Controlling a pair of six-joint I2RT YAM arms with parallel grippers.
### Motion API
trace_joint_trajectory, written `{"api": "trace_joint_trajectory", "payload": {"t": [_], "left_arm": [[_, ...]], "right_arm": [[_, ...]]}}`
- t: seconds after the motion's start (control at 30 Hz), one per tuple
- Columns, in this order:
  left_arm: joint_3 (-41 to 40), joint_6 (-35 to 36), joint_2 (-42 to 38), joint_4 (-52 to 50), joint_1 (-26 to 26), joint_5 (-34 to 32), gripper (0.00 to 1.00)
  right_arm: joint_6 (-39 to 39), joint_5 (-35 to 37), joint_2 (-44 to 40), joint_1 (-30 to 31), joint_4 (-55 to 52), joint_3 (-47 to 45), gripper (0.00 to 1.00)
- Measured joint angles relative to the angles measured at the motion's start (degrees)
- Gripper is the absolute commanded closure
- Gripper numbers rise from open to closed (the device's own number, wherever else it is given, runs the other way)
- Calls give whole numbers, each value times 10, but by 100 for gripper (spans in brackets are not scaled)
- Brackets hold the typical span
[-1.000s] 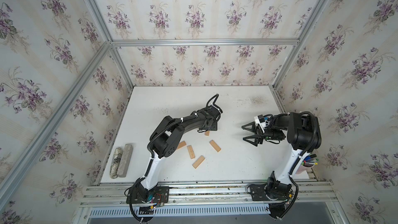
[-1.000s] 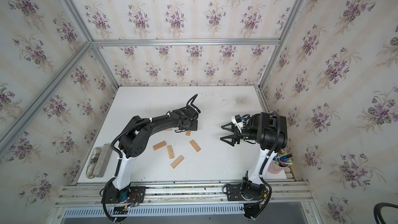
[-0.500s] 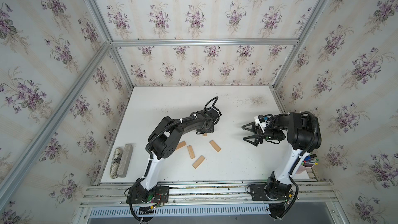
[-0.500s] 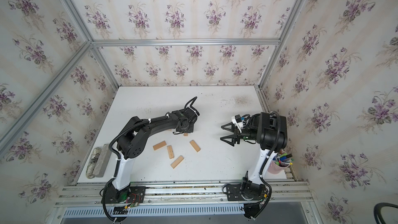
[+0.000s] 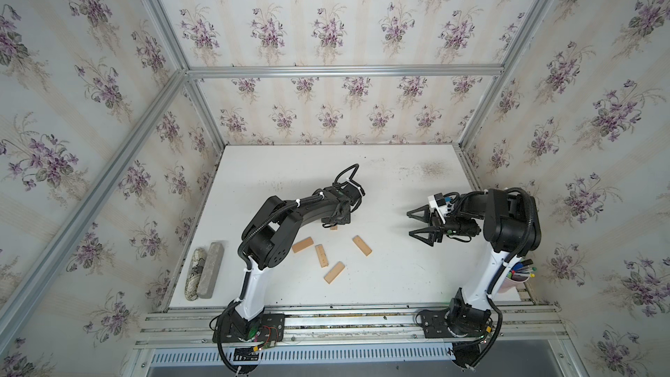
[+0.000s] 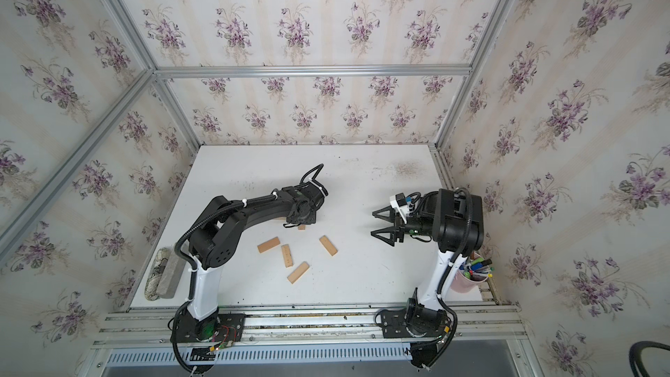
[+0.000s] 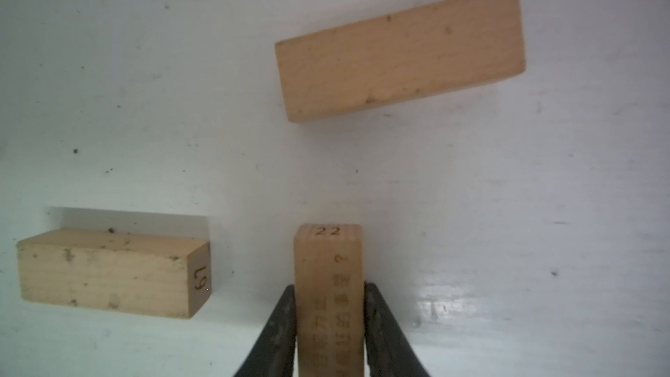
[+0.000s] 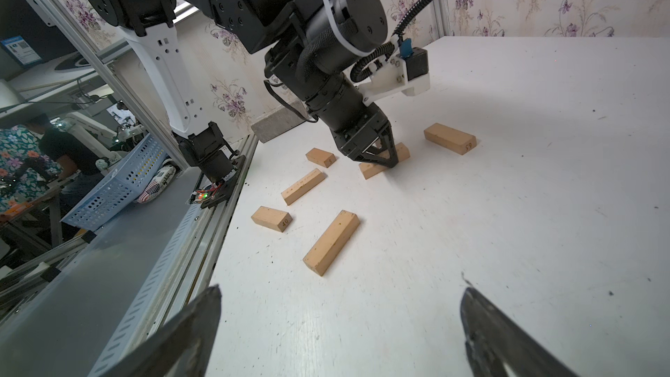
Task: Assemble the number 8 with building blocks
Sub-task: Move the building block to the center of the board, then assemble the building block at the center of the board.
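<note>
My left gripper (image 7: 329,297) is shut on a tan building block (image 7: 328,266) marked 22, its black fingers (image 7: 281,324) pressing both long sides. In both top views the left gripper (image 5: 335,222) (image 6: 301,221) points down at mid-table, with only the block's end (image 5: 333,227) showing. Several more building blocks (image 5: 321,256) (image 6: 287,255) lie loose and apart nearer the front. Two others (image 7: 398,52) (image 7: 108,273) lie just beyond the held one. No number 8 is in view. My right gripper (image 5: 411,224) (image 8: 340,320) hovers open and empty at the right.
A grey stone-like bar (image 5: 210,270) and a mottled oblong (image 5: 194,273) lie along the table's left edge. A pen cup (image 5: 515,277) stands by the right arm's base. Aluminium rails (image 5: 326,317) run along the front, and papered walls enclose the table (image 5: 398,284).
My left gripper has carried the block marked 22 slightly leftward. The right arm and the loose blocks have not moved.
</note>
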Motion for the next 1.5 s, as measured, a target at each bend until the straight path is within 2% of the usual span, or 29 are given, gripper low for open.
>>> {"api": "trace_joint_trajectory", "payload": {"t": [0.03, 0.07, 0.1, 0.17, 0.2, 0.23, 0.43, 0.7, 0.77, 0.93, 1.07, 1.1, 1.27, 1.4, 1.5], "left_arm": [[0, 0, 0, -2, 0, -2, 64], [0, 1, 0, -3, 0, -3, 56], [1, 1, 0, -5, 0, -7, 40], [0, 0, -1, -8, 0, -16, 23], [0, -2, -2, -8, 1, -16, 7], [-1, -3, -5, -7, 2, -16, 1], [-7, 2, -33, -21, 0, -18, 1], [64, 93, -77, -18, 0, -37, 1], [89, 132, -63, -20, 2, -40, 1], [145, 305, 15, -16, 5, -48, 3], [144, 458, 26, -24, 27, -60, 18], [144, 489, 17, -24, 46, -47, 21], [161, 588, -36, -16, 138, 62, 20], [194, 661, -22, -22, 153, 180, 28], [248, 696, 20, -38, 157, 247, 28]], "right_arm": [[0, 0, 0, 0, 0, 0, 0], [0, 0, 0, 0, 0, 0, 0], [0, 0, 0, 0, 0, 0, 0], [0, 0, 0, 0, 0, 0, 0], [0, 0, 0, 0, 0, 0, 0], [0, 0, 0, 0, 0, 0, 0], [0, 0, 0, 0, 0, 0, 0], [0, 0, 0, 0, 0, 0, 0], [0, 0, 0, 0, 0, 0, 0], [0, 0, 0, 0, 0, 0, 0], [0, 0, 0, 0, 0, -1, 0], [0, 0, 0, 0, 0, -1, 0], [0, 0, 0, 0, 0, -2, 0], [0, 0, 0, 0, 0, -2, 0], [0, 0, 0, 0, 0, -2, 0]]}}
